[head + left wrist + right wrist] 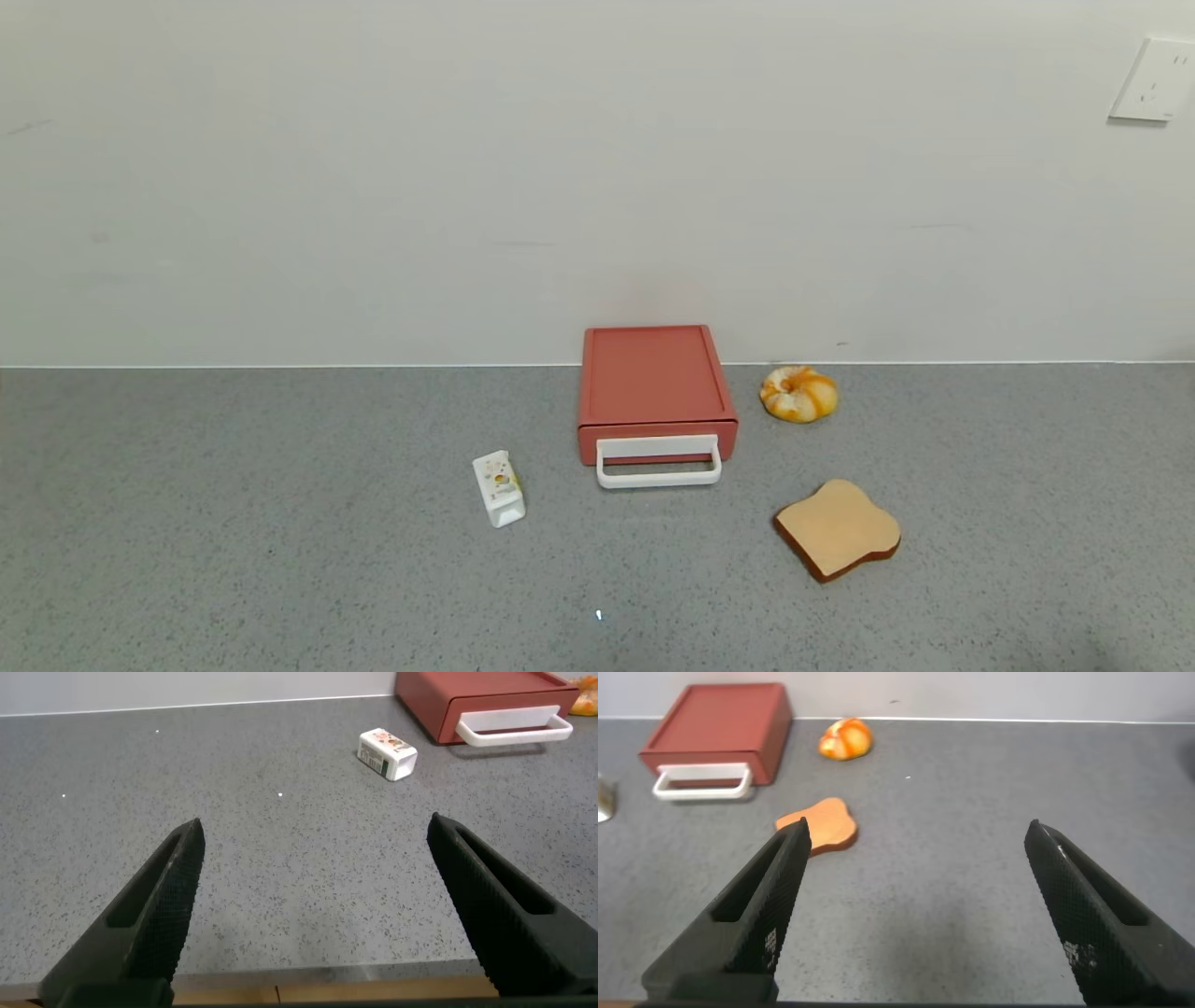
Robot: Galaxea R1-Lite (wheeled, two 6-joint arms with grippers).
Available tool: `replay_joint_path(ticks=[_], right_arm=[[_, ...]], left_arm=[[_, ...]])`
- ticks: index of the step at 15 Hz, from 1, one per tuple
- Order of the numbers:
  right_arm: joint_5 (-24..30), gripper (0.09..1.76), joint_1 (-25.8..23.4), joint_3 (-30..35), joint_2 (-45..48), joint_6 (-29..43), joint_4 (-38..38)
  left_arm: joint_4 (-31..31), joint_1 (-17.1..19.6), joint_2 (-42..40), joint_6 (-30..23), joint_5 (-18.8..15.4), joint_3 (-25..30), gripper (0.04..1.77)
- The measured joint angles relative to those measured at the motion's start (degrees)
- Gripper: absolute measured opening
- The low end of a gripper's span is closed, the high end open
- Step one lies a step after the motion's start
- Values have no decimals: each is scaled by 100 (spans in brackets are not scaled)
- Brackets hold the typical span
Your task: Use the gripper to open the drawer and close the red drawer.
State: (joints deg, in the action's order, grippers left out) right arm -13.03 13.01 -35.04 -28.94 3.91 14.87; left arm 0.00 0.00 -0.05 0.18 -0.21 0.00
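Observation:
The terracotta-red drawer box (653, 383) stands against the back wall at the middle of the grey counter, its drawer pushed in, with a white loop handle (659, 464) on its front. It also shows in the left wrist view (467, 695) and in the right wrist view (724, 728). Neither gripper shows in the head view. My left gripper (316, 831) is open and empty over the counter's near edge, far from the drawer. My right gripper (917, 835) is open and empty over bare counter, well short of the drawer.
A small white carton (499, 487) lies left of the drawer's front. A swirled bun (798, 393) sits right of the drawer by the wall. A toast slice (837, 529) lies at front right. A wall socket (1156, 79) is at upper right.

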Motion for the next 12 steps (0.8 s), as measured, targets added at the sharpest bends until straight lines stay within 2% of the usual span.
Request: replay_joint_path(ticks=[3,5,8,12], right_arm=[[-149,170,-623,144,577,-334,146],[-24,170,-1040,315,976,-674,163],[636,170,-1228,660,1580,-829,168],[1020,170,-1279,1079,2137,-831,17]], left_arm=[[-7,0,0,-9,2,0,172],[-10,0,0,-18,2,0,172],[-10,0,0,-23,2,0,172],[-5,0,0,-21,5,0,172]])
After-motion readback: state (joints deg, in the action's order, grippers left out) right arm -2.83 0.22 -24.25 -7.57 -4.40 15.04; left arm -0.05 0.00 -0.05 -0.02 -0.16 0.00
